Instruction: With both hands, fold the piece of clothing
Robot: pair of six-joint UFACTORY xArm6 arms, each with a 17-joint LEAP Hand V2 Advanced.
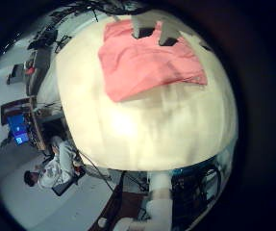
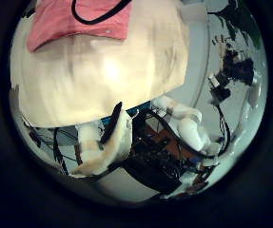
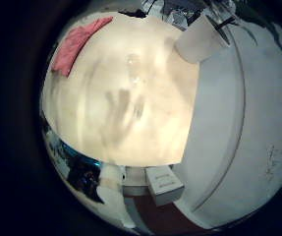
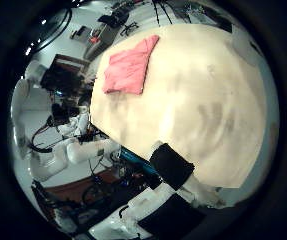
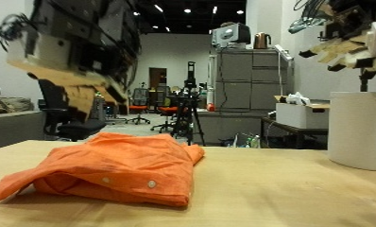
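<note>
An orange buttoned garment (image 5: 107,170) lies bunched and partly folded on the tan table (image 5: 289,194). My left hand (image 5: 75,47) hangs above it, fingers relaxed and holding nothing. My right hand (image 5: 350,33) is raised high over the far side of the table, away from the cloth, with its fingers spread and empty. The left palm views show the garment (image 1: 147,63) (image 2: 79,21) fairly close below on the table. In the right palm views the garment (image 3: 74,47) (image 4: 130,65) is small and distant, near the table's edge.
A white cylinder (image 5: 361,128) stands on the table under my right hand and also shows as the white cylinder (image 3: 201,39) in the right little finger side view. Bare table (image 4: 203,100) stretches between it and the garment. Office chairs and cabinets stand beyond the table.
</note>
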